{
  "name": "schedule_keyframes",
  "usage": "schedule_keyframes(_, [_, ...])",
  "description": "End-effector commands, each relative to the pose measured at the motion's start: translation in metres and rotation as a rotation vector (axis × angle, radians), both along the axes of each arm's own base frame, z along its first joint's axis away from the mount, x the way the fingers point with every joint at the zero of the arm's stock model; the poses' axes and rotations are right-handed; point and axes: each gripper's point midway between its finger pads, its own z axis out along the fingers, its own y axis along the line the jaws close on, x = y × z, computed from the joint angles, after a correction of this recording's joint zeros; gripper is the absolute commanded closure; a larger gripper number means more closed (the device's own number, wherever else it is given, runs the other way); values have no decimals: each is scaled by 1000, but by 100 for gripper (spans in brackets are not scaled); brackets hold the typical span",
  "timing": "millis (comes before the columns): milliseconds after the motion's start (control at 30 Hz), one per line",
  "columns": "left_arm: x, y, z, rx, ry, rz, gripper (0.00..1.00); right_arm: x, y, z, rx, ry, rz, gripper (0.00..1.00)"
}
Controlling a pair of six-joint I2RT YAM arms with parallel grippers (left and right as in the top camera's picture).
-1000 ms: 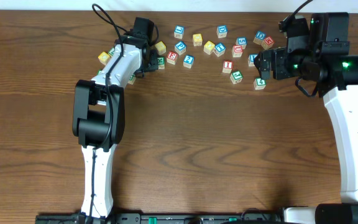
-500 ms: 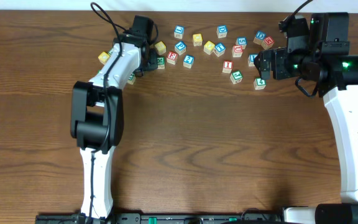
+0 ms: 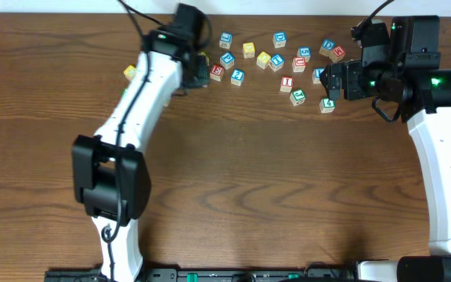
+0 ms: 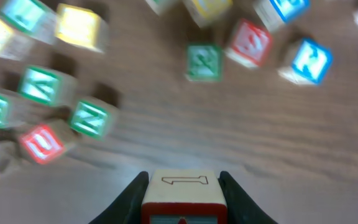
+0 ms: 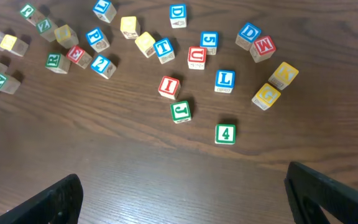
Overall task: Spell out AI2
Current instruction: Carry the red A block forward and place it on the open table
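Left end effector (image 4: 182, 182) clamps a block (image 4: 182, 191) while the right end effector (image 5: 182, 175) hangs with fingers spread wide.

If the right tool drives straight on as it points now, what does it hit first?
Likely bare table first: the open right tool faces wood. Nearest blocks beyond are the green J block and green 4 block; depth is unclear.

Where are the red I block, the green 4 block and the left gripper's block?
red I block (image 5: 168, 86): right wrist view, top face.
green 4 block (image 5: 225, 134): right wrist view, top face.
held block (image 4: 183, 186): left wrist view, pale upper face.
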Motion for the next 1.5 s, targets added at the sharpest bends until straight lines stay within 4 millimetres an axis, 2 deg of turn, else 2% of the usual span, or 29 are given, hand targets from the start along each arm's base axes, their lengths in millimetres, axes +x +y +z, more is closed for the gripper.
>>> schedule_keyframes(0, [-15, -25, -26, 20, 68, -40, 73, 2, 2, 8, 5, -19, 10, 1])
schedule_keyframes(133, [-26, -45, -50, 42, 118, -88, 73, 2, 2, 8, 5, -19, 10, 1])
schedule_keyframes(267, [-34, -55, -77, 63, 173, -105, 73, 2, 2, 8, 5, -19, 10, 1])
schedule_keyframes(467, [-46, -65, -100, 36, 248, -106, 73, 2, 2, 8, 5, -19, 10, 1])
schedule_keyframes(700, [-54, -61, -108, 46, 275, -95, 73, 2, 2, 8, 5, -19, 10, 1])
schedule_keyframes(1100, [-55, -58, -135, 43, 258, -96, 73, 2, 2, 8, 5, -19, 10, 1])
schedule_keyframes(1300, [-56, -57, -138, 43, 258, -96, 71, 2, 2, 8, 5, -19, 10, 1])
schedule_keyframes(1467, [-56, -57, -138, 43, 259, -96, 55, 2, 2, 8, 5, -19, 10, 1])
